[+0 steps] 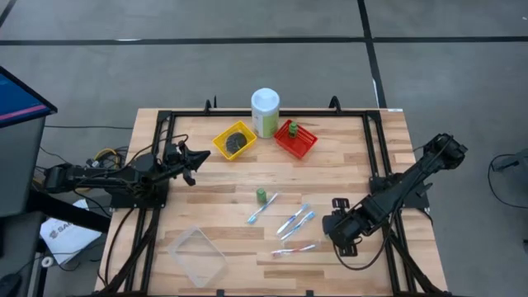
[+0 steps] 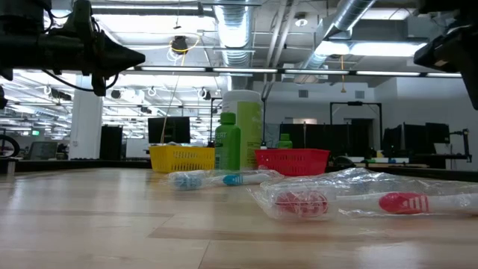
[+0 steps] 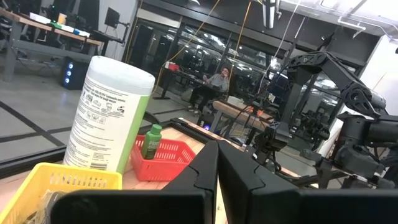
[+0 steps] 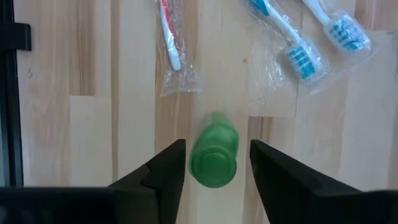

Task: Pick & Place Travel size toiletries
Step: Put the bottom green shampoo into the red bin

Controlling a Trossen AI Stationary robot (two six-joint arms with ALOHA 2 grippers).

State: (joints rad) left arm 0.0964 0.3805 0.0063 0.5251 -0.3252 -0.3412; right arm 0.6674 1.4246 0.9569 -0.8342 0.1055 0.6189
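Note:
My right gripper is open near the table's right front, pointing down. A small green bottle, blurred, sits between its fingers with a gap on each side. A second green bottle stands on the table mid-way. A third stands in the red basket. Several wrapped toothbrushes lie flat on the wood: blue ones and a red one. The yellow basket holds dark round items. My left gripper is shut, raised beside the yellow basket.
A tall pale-green canister with a white cap stands between the two baskets at the far edge. A clear plastic tray lies near the front left. Black rails run along the table's left and right sides. Bare wood lies around the table's middle.

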